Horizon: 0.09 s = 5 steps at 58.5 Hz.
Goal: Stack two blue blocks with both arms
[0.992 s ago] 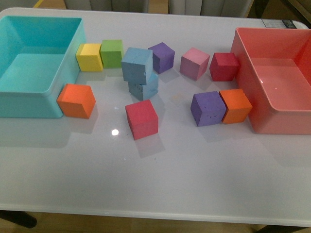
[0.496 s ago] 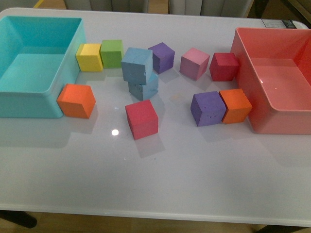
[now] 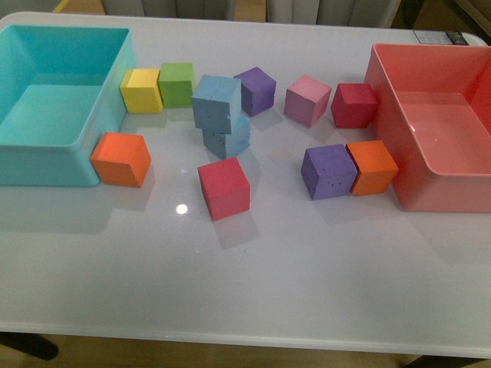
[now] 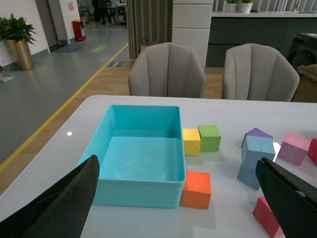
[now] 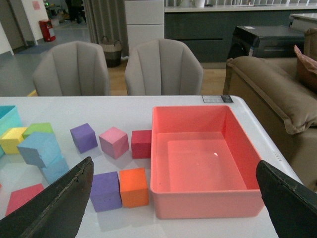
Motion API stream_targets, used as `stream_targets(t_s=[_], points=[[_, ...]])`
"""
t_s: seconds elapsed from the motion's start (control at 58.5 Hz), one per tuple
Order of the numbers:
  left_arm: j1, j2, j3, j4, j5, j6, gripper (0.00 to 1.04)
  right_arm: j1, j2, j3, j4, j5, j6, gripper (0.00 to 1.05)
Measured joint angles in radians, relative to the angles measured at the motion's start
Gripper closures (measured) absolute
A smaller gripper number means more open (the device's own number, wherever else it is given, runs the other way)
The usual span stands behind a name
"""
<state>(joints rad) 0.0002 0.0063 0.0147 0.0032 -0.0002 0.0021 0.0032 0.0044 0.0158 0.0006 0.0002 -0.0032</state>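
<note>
Sky-blue foam sits on sky-blue foam near the middle of the white tabletop point(image 3: 253, 261): the upper blue block point(image 3: 215, 102) rests on the lower blue block point(image 3: 228, 138), twisted and shifted off toward the turquoise bin point(image 3: 46, 165), so that it overhangs on that side. A purple cube point(image 3: 256, 89) stands just beside the pair and a red cube point(image 3: 224, 188) lies near its front. Neither arm shows in the front view. Each wrist camera looks down on the tabletop from well above, with the left hand point(image 4: 183, 198) and the right hand point(image 5: 173, 198) both spread wide, grasping nothing and well apart from the stack. By this evidence the stacking step appears done and the arms are clear of the work. Any next move would call only for a gentle straightening of the upper block, since its skewed seat could let it tip; otherwise the pair is best left untouched.
</note>
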Motion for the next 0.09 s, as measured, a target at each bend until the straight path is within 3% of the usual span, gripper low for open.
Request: stream_targets(t_s=[0.086], points=[[0.0, 0.0, 0.0, 0.0, 0.0, 0.0, 0.09, 0.0, 0.0, 0.0, 0.0, 0.0, 0.0, 0.09]])
